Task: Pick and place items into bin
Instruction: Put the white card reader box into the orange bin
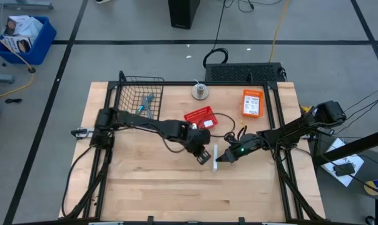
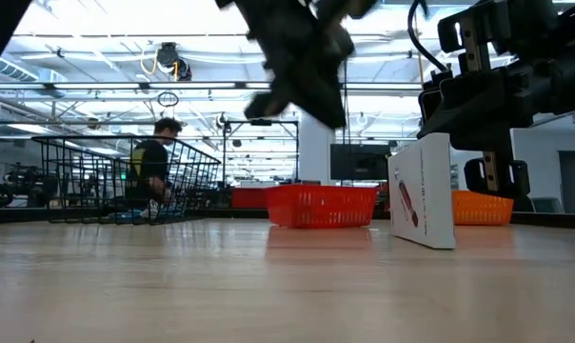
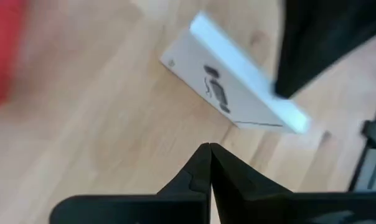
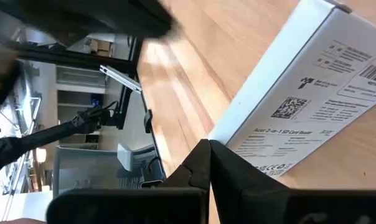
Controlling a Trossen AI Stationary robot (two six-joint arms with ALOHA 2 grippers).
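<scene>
White box: stands on edge on the wooden table (image 1: 145,187), nearest the low camera at centre right (image 2: 423,191); seen from above as a thin white sliver just below the frame's middle (image 1: 215,154); printed panel with a code square fills the upper right of the right wrist view (image 4: 312,93); a dark mark shows on its face in the left wrist view (image 3: 228,90).
Right gripper: fingers pressed together, holding nothing, tips right at the box's right side in the high view (image 1: 223,157); closed tips meet at lower centre of its own wrist view (image 4: 209,144).
Left gripper: fingers also closed and empty, just left of the box and slightly above it in the high view (image 1: 203,154); raised off the table at upper centre of the low view (image 2: 302,86).
Red basket: just above the left gripper in the high view (image 1: 198,116), behind the box at centre in the low view (image 2: 321,205).
Wire bin: upper left of the table (image 1: 140,94), with a teal and grey item inside (image 1: 146,102).
Orange box: upper right of the table (image 1: 253,103).
Person: far back, left in the low view (image 2: 154,167).
</scene>
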